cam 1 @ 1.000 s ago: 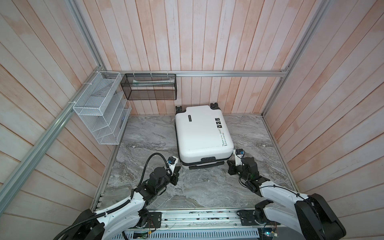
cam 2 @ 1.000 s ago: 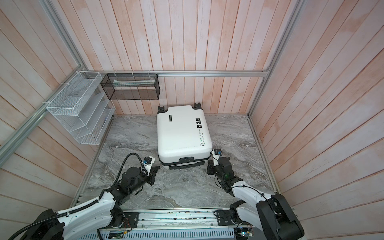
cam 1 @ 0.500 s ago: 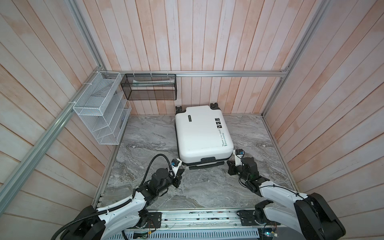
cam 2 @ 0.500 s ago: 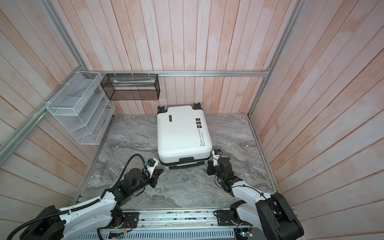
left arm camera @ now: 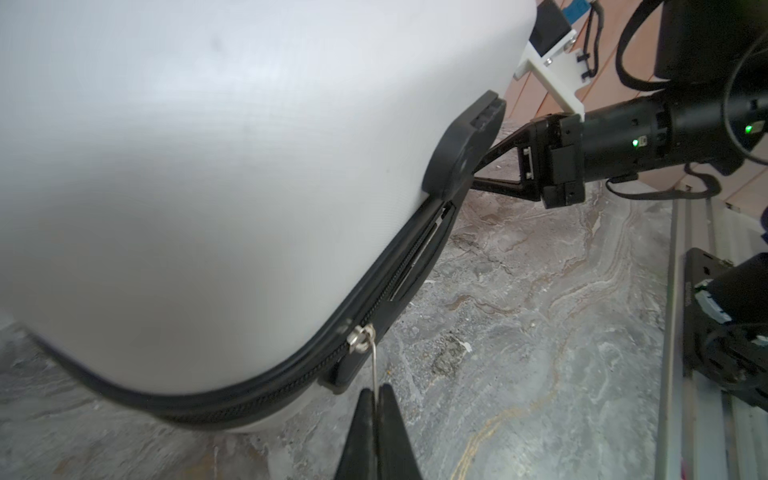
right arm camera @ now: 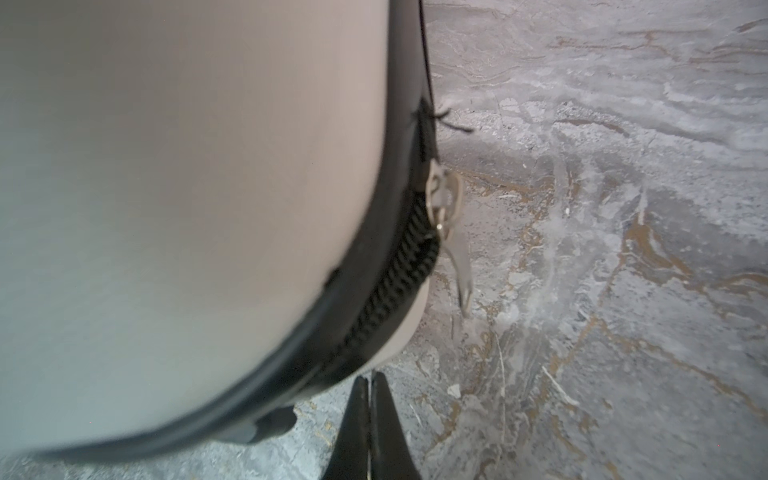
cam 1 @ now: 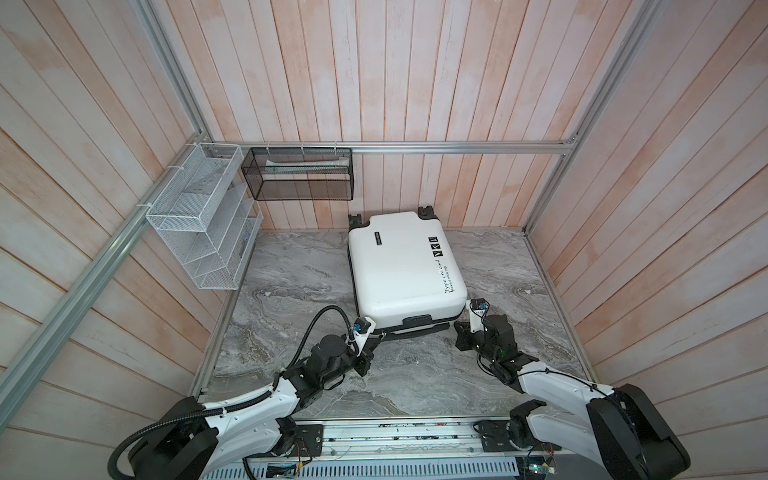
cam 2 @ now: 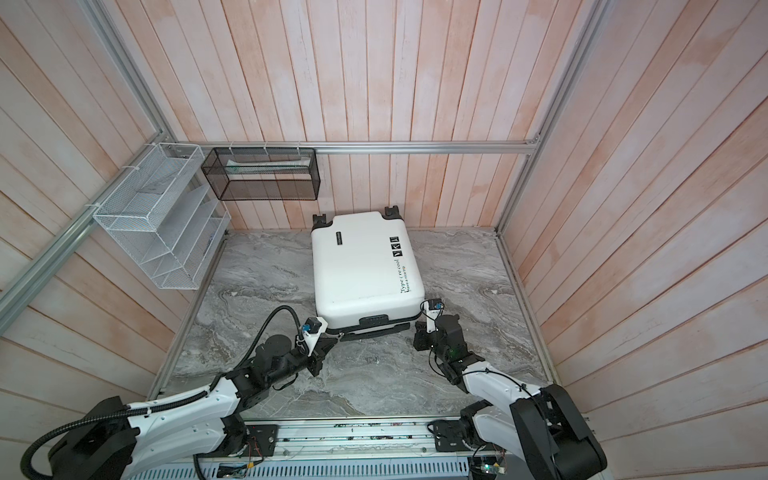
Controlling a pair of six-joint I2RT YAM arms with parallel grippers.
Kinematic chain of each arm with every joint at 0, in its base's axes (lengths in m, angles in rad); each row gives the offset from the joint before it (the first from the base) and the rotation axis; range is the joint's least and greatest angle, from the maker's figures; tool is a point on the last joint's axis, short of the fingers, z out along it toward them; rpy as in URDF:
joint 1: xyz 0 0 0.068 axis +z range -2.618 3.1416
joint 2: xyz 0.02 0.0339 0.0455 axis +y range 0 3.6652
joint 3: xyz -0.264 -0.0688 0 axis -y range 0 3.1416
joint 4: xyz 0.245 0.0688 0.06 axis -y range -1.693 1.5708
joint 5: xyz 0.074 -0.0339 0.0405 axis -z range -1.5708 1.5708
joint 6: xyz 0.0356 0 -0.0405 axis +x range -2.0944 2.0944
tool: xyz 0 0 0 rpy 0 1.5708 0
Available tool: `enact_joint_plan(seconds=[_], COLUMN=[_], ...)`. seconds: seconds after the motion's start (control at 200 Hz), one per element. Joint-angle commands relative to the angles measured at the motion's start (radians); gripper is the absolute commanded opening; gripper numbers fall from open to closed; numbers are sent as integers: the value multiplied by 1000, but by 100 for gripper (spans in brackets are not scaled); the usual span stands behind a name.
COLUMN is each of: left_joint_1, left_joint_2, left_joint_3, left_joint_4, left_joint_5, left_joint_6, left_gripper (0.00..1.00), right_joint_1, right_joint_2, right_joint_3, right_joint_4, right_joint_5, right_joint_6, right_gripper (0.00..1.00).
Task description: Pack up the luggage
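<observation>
Luggage (cam 1: pixel 405 266) flat, mid-frame in both top views. Step: zipping shut, I'd say. L gripper (left arm camera: pixel 376 392) clamped on zip pull (left arm camera: pixel 375 357); R gripper (right arm camera: pixel 370 380) closed, empty, at its lower-right corner. Next: drag pull along seam w/o slipping.

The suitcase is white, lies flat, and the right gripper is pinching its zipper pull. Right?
Not quite: it is the left gripper that pinches the zipper pull, as the left wrist view shows. The right gripper is shut on nothing, and a second pull beside it hangs free. The suitcase is indeed white and lies flat.
</observation>
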Motion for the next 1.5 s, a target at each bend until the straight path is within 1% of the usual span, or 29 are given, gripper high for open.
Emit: enact_joint_plan(seconds=[0.0,0.195,0.33,0.455,0.615,0.795,0.865,0.93,1.01,1.11,1.22,1.295,1.38,1.435,1.495], left_joint_1=[-60,-108,-114,-113,-103,-75,-65,-48,-31,-20,-14,-12,-13,-13,-13], left_joint_2=[52,215,343,412,416,389,376,365,345,316,290,279,273,268,264], left_joint_3=[63,158,246,286,287,267,256,246,235,221,208,200,194,188,181], left_joint_4=[148,235,280,329,327,314,314,317,311,300,288,283,275,275,275], left_joint_5=[139,154,163,139,86,76,69,65,64,58,56,61,69,76,82], left_joint_6=[41,60,68,83,95,96,99,95,90,96,103,102,99,94,87], left_gripper=[0,0,0,0,0,0,0,0,0,0,0,0,0,0,0], right_joint_1=[28,40,44,47,58,110,114,112,106,40,-113,-230,-337,-369,-372], right_joint_2=[8,8,-7,-40,-99,-161,-179,-210,-259,-301,-281,-226,-135,-67,8], right_joint_3=[38,41,43,40,35,14,10,6,13,72,131,160,195,227,272], right_joint_4=[33,32,16,-5,-46,-67,-65,-50,-48,-133,-204,-204,-156,-121,-97], right_joint_5=[-50,-50,-47,-44,-54,-59,-63,-28,62,167,211,179,89,41,1], right_joint_6=[-30,-31,-28,-16,6,35,56,89,112,140,205,232,239,230,211], right_gripper=[0,0,0,0,0,0,0,0,0,0,0,0,0,0,0])
